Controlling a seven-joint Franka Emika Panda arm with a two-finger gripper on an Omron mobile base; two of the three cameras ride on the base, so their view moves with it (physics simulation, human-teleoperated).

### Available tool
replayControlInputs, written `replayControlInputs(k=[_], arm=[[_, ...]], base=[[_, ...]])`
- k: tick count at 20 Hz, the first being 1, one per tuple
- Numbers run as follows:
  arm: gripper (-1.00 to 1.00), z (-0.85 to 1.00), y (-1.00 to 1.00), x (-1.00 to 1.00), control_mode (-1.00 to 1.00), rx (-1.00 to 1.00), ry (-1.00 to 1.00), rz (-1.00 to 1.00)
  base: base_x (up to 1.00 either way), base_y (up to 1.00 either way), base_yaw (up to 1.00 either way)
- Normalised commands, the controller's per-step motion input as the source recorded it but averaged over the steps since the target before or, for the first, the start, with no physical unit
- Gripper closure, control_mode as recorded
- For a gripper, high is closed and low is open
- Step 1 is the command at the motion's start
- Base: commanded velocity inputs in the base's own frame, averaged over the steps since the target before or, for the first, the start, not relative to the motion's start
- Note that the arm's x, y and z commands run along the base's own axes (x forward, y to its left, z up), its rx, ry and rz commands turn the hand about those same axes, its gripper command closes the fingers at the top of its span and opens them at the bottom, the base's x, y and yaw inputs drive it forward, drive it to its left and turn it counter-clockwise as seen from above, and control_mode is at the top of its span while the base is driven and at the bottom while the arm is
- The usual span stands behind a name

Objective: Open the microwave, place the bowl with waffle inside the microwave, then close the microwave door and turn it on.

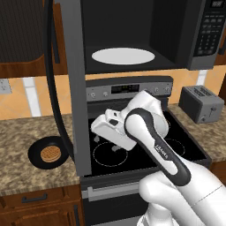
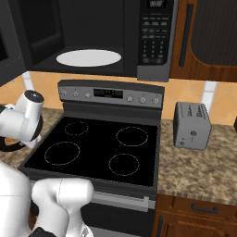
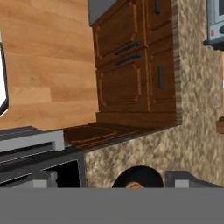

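Hovering over stove (image 1: 176, 137), gripper (image 3: 111, 181) apparently open, empty; waffle (image 1: 50, 153) in bowl (image 1: 36, 155); microwave door (image 1: 77, 88) open.

Black glass-topped stove (image 2: 97, 148) with grey control panel between speckled granite counters (image 2: 199, 166). Small grey toaster (image 2: 191, 125) on right counter. Brown wooden drawers (image 3: 131, 65) beneath.

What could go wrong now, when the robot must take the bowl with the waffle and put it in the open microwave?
1. The microwave door hangs open right beside the bowl, so the arm may hit it while reaching.
2. The waffle lies loose in the shallow bowl; tilting during the lift may spill it.
3. The bowl must rise to the white plate; it could catch the microwave's lower edge.
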Motion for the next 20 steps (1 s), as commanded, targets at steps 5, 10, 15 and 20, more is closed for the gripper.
replayControlInputs(k=[5,10,15,20], arm=[[-1.00,-0.30,0.46,0.57,-1.00,-0.03,0.00,0.09],[-1.00,-0.32,0.53,0.70,-1.00,-0.08,0.08,0.04],[-1.00,-0.35,0.12,0.75,-1.00,-0.05,0.12,0.00],[-1.00,-0.40,0.27,0.77,-1.00,-0.04,0.02,0.00]], base=[[0.00,0.00,0.00],[0.00,0.00,0.00],[0.00,0.00,0.00],[0.00,0.00,0.00]])
